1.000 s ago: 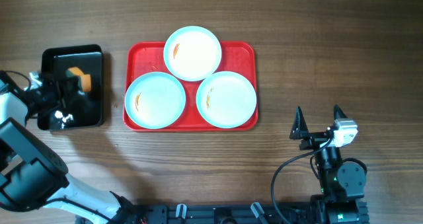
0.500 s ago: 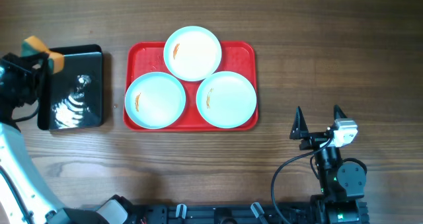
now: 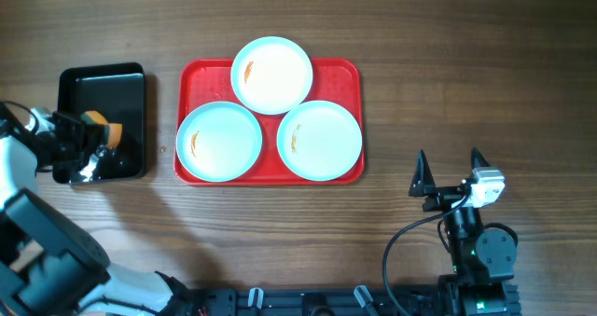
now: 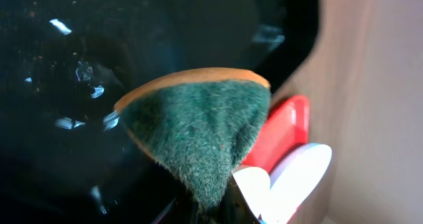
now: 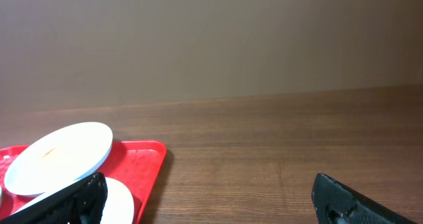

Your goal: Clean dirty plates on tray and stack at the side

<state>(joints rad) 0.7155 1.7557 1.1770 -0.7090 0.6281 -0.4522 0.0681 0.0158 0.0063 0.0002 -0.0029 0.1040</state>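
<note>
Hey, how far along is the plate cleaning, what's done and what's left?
Done: nothing visible. All three plates sit on the red tray, each with an orange smear, and none is stacked at the side. In hand: the left fingers hold a sponge at the black tray. The right fingers are open, away from the plates. Left: wiping and stacking every plate.

Green-faced orange sponge (image 4: 198,131) filling centre, glossy black tray (image 4: 79,65) behind, red tray (image 4: 284,128) corner, pale plates (image 4: 301,184) lower right

Even, soft overhead light; glare spots on the glossy black tray (image 3: 103,88); left-wrist view blurred.
</note>
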